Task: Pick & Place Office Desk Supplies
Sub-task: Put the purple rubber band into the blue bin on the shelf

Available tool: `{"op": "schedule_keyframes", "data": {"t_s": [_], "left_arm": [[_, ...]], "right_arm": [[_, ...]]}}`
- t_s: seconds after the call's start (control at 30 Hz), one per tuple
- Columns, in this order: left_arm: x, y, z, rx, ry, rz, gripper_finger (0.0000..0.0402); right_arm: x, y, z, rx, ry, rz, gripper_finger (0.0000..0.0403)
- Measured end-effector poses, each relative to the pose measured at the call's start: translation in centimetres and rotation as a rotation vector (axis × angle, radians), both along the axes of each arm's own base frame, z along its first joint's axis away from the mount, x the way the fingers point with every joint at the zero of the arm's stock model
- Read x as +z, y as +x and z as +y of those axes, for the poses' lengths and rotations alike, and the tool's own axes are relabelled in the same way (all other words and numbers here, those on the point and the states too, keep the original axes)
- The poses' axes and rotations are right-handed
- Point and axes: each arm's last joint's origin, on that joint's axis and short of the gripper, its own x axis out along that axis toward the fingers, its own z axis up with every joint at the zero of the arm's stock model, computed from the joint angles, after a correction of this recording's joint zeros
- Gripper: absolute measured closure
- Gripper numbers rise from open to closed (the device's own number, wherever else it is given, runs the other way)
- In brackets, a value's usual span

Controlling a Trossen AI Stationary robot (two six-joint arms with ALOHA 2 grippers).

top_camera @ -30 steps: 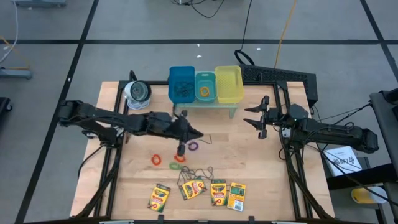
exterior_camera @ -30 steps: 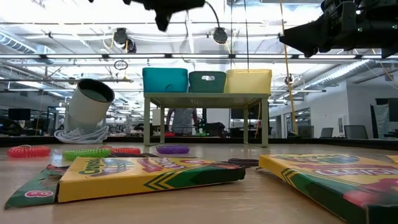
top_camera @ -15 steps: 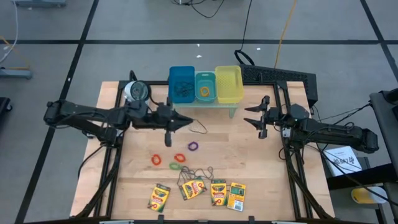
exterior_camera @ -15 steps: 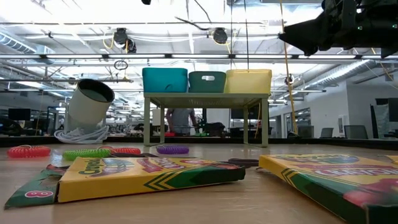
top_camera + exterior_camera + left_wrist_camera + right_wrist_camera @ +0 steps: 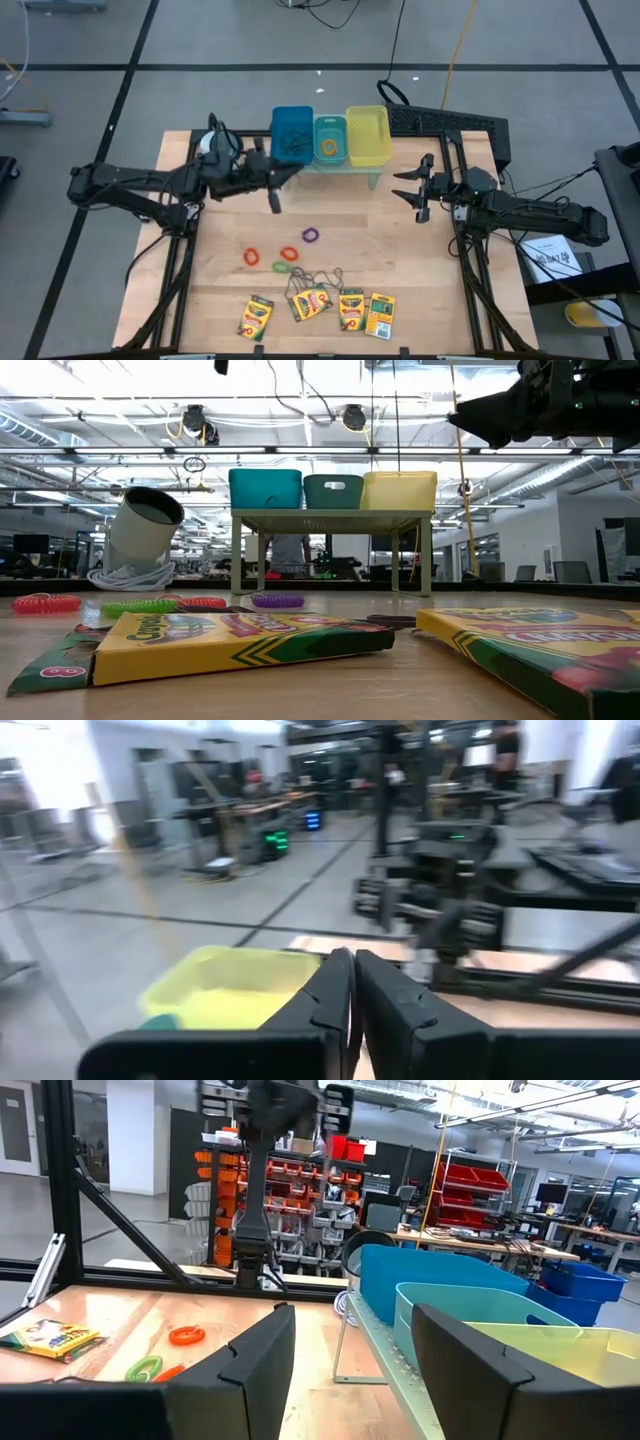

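The left end effector [image 5: 276, 203], fingers pressed together, hangs just beside the blue bin [image 5: 292, 134], nearer it than the spread right end effector [image 5: 419, 201].

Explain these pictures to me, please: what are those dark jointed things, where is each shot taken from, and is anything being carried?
Those are two robot arms at a wooden table, each ending in a two-fingered claw. One picture looks straight down from above, one sits at table height, and two come from cameras on the arms' wrists.

The left claw hangs near the blue bin; its fingers are pressed together, and I cannot make out anything between them. The right claw waits open at the table's right side, empty.

The blue, teal and yellow bins stand on a small raised shelf at the back. Nearer the front lie four crayon boxes, some thin wiry loops, and red, orange, green and purple rings. A silvery roll sits at back left.
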Motion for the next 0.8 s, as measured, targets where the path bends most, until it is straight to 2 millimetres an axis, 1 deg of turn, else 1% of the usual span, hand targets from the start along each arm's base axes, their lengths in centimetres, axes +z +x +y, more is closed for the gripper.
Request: {"op": "schedule_keyframes", "data": {"t_s": [0.13,0.23,0.37,0.43,0.63,0.8], "left_arm": [[0.0,-0.1,1.2,0.093,-0.001,-0.003,0.0371],[0.1,-0.3,2.1,0.170,-0.001,-0.012,0.0383],[0.5,-0.5,3.5,0.246,0.053,-0.034,0.0396],[0.7,-0.7,4.1,0.274,0.071,-0.049,0.0391],[0.9,-1.2,6.3,0.359,0.059,-0.071,0.0357],[0.1,-0.8,8.0,0.414,-0.009,-0.073,0.0358]], "right_arm": [[0.0,0.0,0.0,0.000,0.000,0.000,0.0209],[0.0,0.0,0.0,-0.001,-0.004,0.000,0.0209],[0.0,0.0,0.0,-0.001,-0.004,0.000,0.0209],[0.0,0.0,0.0,0.000,-0.004,0.001,0.0209],[0.0,0.0,0.0,0.000,-0.004,0.001,0.0209],[0.0,0.0,0.0,-0.001,-0.004,0.001,0.0209]]}}
